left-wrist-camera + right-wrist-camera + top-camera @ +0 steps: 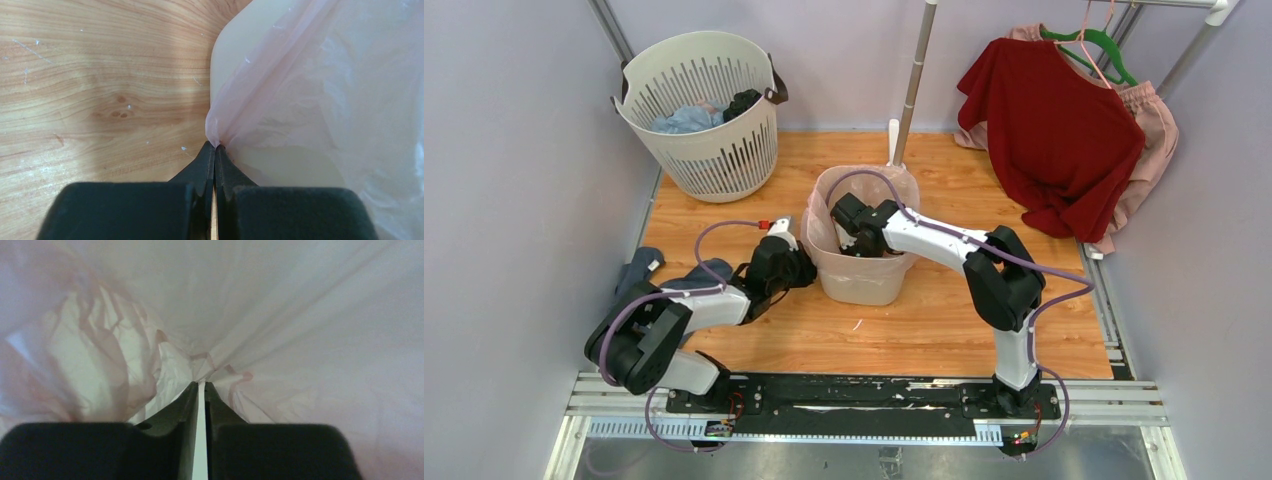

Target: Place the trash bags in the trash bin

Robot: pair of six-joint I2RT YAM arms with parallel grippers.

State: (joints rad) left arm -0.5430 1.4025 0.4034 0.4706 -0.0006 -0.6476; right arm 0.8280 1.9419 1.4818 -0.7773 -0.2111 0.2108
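The cream trash bin (864, 282) stands mid-floor with the pale-pink trash bag (826, 196) lining it and folded over its rim. My left gripper (808, 264) is outside the bin's left wall. In the left wrist view it (216, 146) is shut on a pinch of the bag (300, 90) against the bin's wall (235, 45). My right gripper (850, 244) reaches down inside the bin. In the right wrist view its jaws (201, 384) stand a narrow slit apart, tips at a bunch of folds in the bag (300, 315).
A white slotted basket (699, 110) holding blue cloth stands at the back left. A red shirt (1054, 130) and a pink garment (1152, 130) hang at the back right. A pole (914, 80) rises behind the bin. A blue-grey cloth (639, 268) lies by the left arm.
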